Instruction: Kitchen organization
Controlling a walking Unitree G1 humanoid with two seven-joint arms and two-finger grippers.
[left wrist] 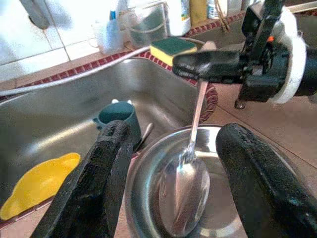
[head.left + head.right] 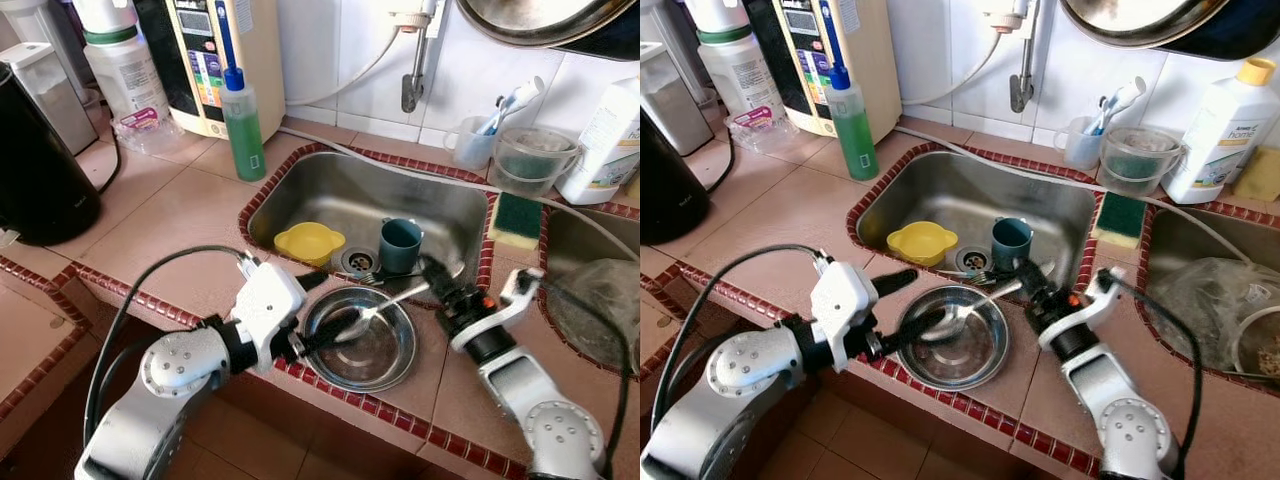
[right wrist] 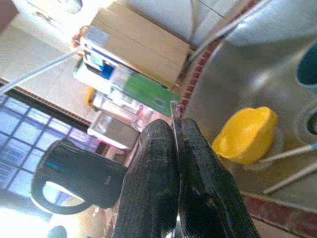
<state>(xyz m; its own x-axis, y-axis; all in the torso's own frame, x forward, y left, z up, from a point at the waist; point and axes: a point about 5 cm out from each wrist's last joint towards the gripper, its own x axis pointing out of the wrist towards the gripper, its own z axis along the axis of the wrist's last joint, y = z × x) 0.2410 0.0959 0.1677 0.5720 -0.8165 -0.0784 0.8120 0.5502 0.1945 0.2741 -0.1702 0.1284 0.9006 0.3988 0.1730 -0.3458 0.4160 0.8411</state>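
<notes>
A round steel bowl (image 2: 385, 362) rests on the tiled ledge in front of the sink. A metal spoon (image 2: 358, 323) leans into it, scoop down, with its handle rising to the right. My right gripper (image 2: 433, 272) is shut on the top of that handle, which shows as a thin strip between the shut fingers (image 3: 158, 163) in the right wrist view. My left gripper (image 2: 318, 312) is open at the bowl's left rim. One finger (image 1: 101, 183) is on the sink side, and the spoon (image 1: 185, 183) lies between the two fingers.
In the steel sink (image 2: 300, 180) lie a yellow dish (image 2: 308, 242), a teal cup (image 2: 400, 245) and loose cutlery by the drain. A green soap bottle (image 2: 243, 125) and black kettle (image 2: 40, 170) stand to the left. A sponge (image 2: 517, 218) lies on the right rim.
</notes>
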